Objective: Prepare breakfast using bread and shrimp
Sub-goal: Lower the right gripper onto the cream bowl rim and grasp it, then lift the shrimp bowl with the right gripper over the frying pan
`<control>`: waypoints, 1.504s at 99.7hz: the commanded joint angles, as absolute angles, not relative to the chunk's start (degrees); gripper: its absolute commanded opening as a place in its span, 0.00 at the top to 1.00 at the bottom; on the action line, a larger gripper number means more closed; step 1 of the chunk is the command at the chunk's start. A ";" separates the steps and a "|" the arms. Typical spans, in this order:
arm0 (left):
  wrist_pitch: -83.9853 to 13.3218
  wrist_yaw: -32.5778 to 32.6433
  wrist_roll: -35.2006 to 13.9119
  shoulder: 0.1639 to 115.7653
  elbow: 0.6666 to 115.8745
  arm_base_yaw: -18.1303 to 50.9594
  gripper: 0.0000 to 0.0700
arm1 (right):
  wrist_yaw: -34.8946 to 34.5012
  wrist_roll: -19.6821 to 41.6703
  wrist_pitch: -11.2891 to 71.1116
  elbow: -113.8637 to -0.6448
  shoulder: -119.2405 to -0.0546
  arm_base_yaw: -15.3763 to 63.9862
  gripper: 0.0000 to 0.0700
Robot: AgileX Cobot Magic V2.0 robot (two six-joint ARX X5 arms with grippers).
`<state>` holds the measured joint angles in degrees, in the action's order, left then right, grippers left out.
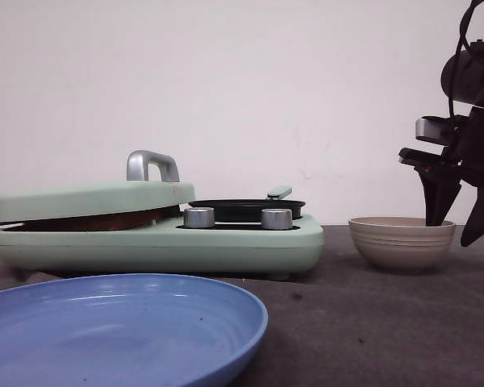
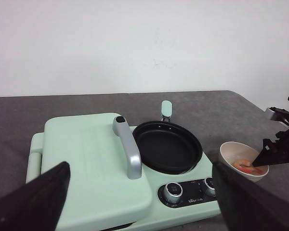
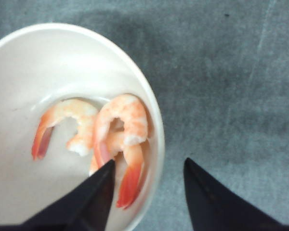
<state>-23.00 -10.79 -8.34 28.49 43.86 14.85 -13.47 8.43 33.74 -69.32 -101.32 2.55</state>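
Note:
Pink cooked shrimp (image 3: pixel 123 115) lie in a beige bowl (image 3: pixel 29 72), right of the breakfast maker (image 1: pixel 250 242). My right gripper (image 3: pixel 149 162) hangs open over the bowl's right rim, one finger (image 3: pixel 94 197) inside by a shrimp tail, the other (image 3: pixel 212 197) outside above the cloth. It touches nothing that I can see. From the front that gripper (image 1: pixel 458 218) dips at the bowl (image 1: pixel 401 242). My left gripper (image 2: pixel 140 166) is open and empty, high above the maker's shut lid (image 2: pixel 86 159). The shrimp (image 2: pixel 245 166) also show there. The bread is hidden.
The maker has a silver lid handle (image 1: pixel 152 165), an empty black pan (image 2: pixel 166 147) and two knobs (image 1: pixel 199 217). A large blue plate (image 1: pixel 113 330) lies at the front left. Dark grey cloth covers the table (image 1: pixel 371 322), with a white wall behind.

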 commanded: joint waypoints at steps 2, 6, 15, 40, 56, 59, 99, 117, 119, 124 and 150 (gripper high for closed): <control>-22.70 -10.70 -8.47 28.69 44.29 14.85 0.27 | -13.50 9.04 33.12 -70.41 -102.65 2.48 0.75; -22.70 -10.70 -8.47 28.69 44.29 14.85 0.27 | -13.50 9.02 33.12 -70.41 -102.67 2.48 0.78; -22.70 -10.70 -8.49 28.69 44.29 14.85 0.27 | -13.50 9.02 33.17 -70.39 -103.11 2.48 0.82; -22.74 -10.70 -8.49 28.69 44.29 14.85 0.27 | -13.52 9.02 33.26 -70.39 -104.47 2.50 1.00; -22.74 -10.70 -8.49 28.69 44.29 14.85 0.27 | -13.69 9.04 32.64 -70.39 -104.47 2.48 1.00; -22.72 -10.70 -8.49 28.69 44.29 14.85 0.27 | -13.82 9.04 32.62 -70.39 -104.47 2.48 1.00; -22.79 -10.72 -8.51 28.69 44.29 14.85 0.27 | -19.46 11.05 29.21 -70.63 -100.05 2.57 1.00; -22.81 -10.70 -8.54 28.69 44.29 14.85 0.27 | -20.27 12.78 25.54 -70.63 -94.96 2.61 1.00; -22.81 -10.70 -8.54 28.69 44.29 14.85 0.27 | -20.58 12.99 25.12 -70.65 -94.39 2.61 1.00; -22.81 -10.70 -8.56 28.69 44.29 14.85 0.27 | -21.56 13.43 23.59 -70.65 -93.12 2.63 1.00; -22.83 -10.70 -8.67 28.69 44.29 14.85 0.27 | -22.87 15.94 13.43 -70.74 -90.56 6.22 1.00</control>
<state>-23.07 -10.79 -8.38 28.49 43.86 14.85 -22.50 14.48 15.70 -69.49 -90.19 4.95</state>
